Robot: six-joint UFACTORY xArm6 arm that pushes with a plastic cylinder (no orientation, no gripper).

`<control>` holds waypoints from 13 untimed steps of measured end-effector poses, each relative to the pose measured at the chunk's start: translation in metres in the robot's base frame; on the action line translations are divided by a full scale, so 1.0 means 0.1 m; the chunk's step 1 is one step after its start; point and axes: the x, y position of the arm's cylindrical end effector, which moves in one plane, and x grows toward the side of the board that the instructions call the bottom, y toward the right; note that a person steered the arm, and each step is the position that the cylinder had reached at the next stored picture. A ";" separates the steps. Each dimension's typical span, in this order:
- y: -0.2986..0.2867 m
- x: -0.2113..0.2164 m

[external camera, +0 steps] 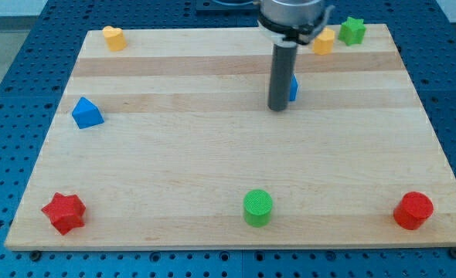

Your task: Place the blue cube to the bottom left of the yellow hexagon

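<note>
1. The wooden board [212,177] fills most of the view.
2. The dark rod comes down from the view's top; my tip [278,109] sits low against the blue cube's left side, no gripper on it.
3. The blue cube [293,88], mostly hidden behind the rod, sits below-left of the yellow hexagon [324,42].

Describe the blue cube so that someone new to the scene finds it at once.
Look along the wooden board toward the view's top, right of centre. The blue cube peeks from behind my tip. The other blue block sits alone near the left edge.
</note>
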 end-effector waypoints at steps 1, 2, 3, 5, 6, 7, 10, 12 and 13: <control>-0.02 -0.41; -0.02 -0.83; -0.06 -0.98; 0.25 0.02; 0.36 -0.35; 0.36 -0.81; -0.55 -0.95; -0.28 -1.90; -0.07 -1.67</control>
